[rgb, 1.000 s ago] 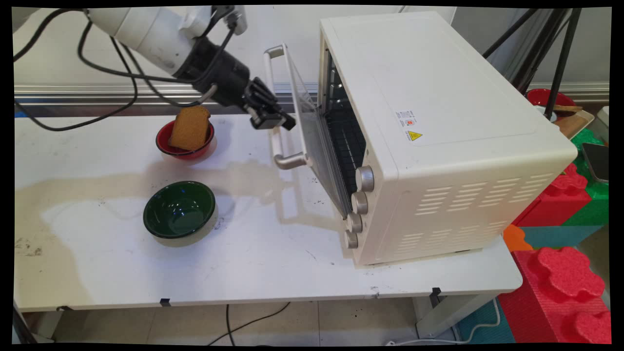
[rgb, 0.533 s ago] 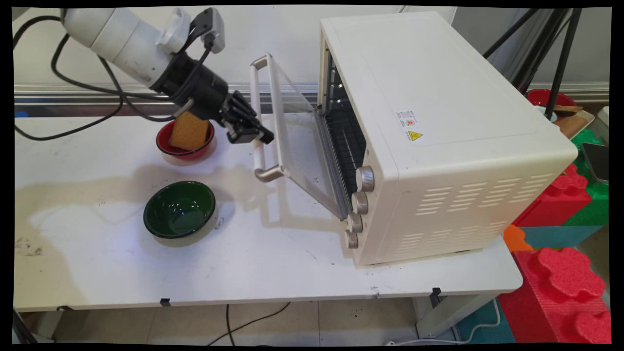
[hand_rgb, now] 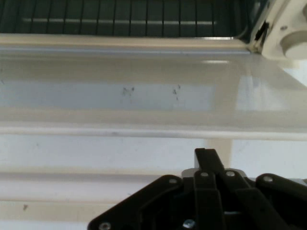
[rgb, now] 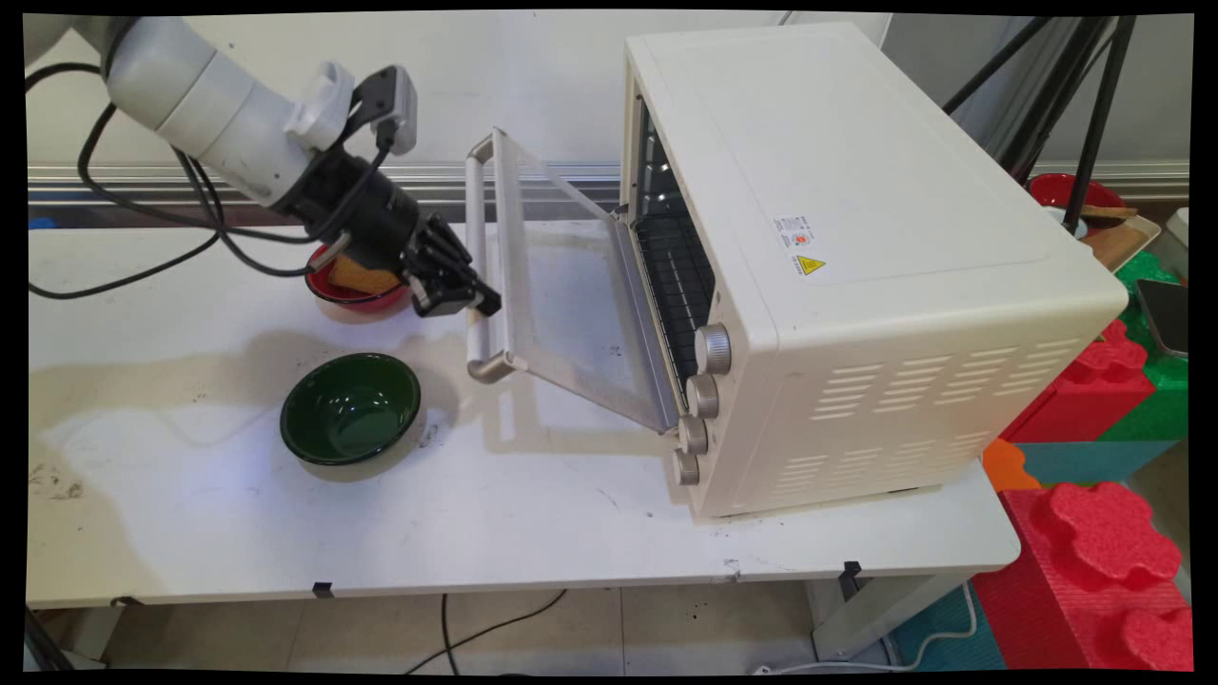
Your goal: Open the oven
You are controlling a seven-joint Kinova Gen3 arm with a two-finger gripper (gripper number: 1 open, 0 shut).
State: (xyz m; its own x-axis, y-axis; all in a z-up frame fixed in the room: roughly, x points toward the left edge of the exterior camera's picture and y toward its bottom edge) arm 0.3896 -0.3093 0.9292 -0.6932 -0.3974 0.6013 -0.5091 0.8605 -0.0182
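Note:
My gripper is at the metal handle of the cream toaster oven's glass door. The fingers are shut together and rest on the handle bar, with nothing clamped between them. The door hangs roughly half open, tilted down toward the table. In the hand view the gripper points over the handle at the door glass, and the dark wire rack shows inside the oven. Just behind my hand, a red bowl holds a slice of brown bread, partly hidden by the wrist.
An empty dark green bowl sits on the white table left of the door. Several knobs line the oven's front. Red and green foam blocks and a tripod stand to the right, off the table.
The gripper has moved left and down with the handle, and the oven door has swung further open. The wrist now covers more of the bread.

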